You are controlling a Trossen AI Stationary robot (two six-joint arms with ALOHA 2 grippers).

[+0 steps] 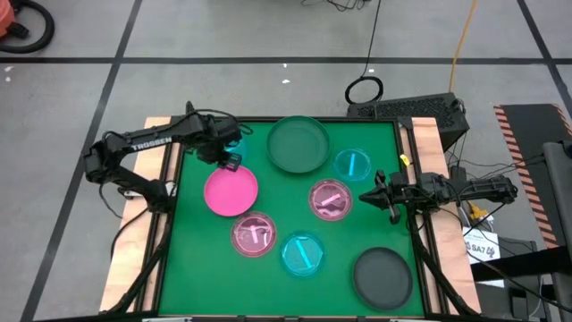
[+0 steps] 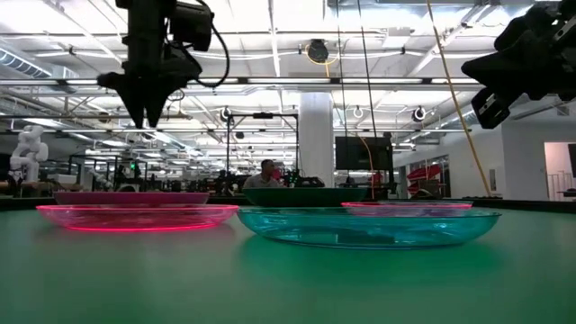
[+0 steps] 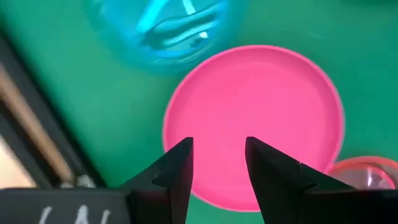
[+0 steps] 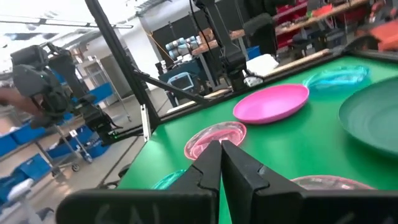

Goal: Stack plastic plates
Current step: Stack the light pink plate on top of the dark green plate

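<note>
Eight plates are lying apart on the green tabletop (image 1: 192, 259), none of them stacked. A dark green plate (image 1: 298, 143) is sitting near the far edge, and a second dark plate (image 1: 382, 276) is resting at the near right corner. The hot pink plate (image 1: 231, 191) is lying toward the left side. Two translucent pink plates are showing: one (image 1: 254, 235) just near of the hot pink plate, the other (image 1: 331, 199) right of centre. A cyan plate (image 1: 303, 254) is sitting near the front middle, and another cyan plate (image 1: 352, 164) is lying just right of the far green plate. A further cyan plate (image 3: 168, 28) is showing in the left wrist view, beyond the hot pink plate.

The left gripper (image 1: 229, 161) is hanging above the tabletop at the far left, over the far edge of the hot pink plate. Its fingers (image 3: 177, 171) are standing partly open with a clear gap between them, holding nothing.

The right gripper (image 1: 368, 194) is hovering at the right side, just beside the right-hand translucent pink plate and clear of it. Its fingers (image 4: 205, 168) are pressing together at the tips, gripping nothing.
</note>
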